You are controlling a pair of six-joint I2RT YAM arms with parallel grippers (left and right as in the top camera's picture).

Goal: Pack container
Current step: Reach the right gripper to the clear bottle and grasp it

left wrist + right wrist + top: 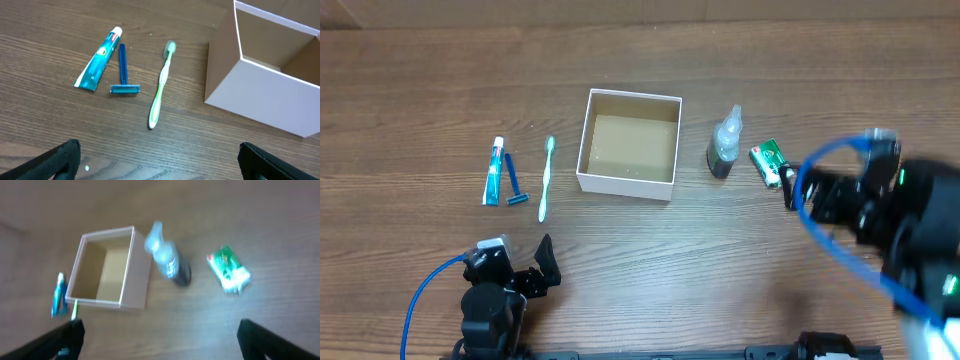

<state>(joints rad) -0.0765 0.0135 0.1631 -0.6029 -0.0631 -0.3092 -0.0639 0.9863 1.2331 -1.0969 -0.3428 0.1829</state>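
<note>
The container (586, 150) is a square shallow box with white walls and a brown inside, at the table's middle; nothing shows inside it. It also shows in the left wrist view (260, 95) and the right wrist view (137, 282). Left of it lie a toothpaste tube (494, 170), a blue razor (513, 182) and a green toothbrush (547, 178). Right of it stand a small bottle (724, 144) and a green packet (771, 163). My left gripper (535, 272) is open and empty near the front edge. My right gripper (790, 188) is open and empty, just right of the green packet.
The tube (98, 59), razor (123, 70) and toothbrush (161, 85) lie ahead of my left fingers. The bottle (167, 255) and packet (228, 268) lie ahead of my right fingers, blurred. Blue cables loop off both arms.
</note>
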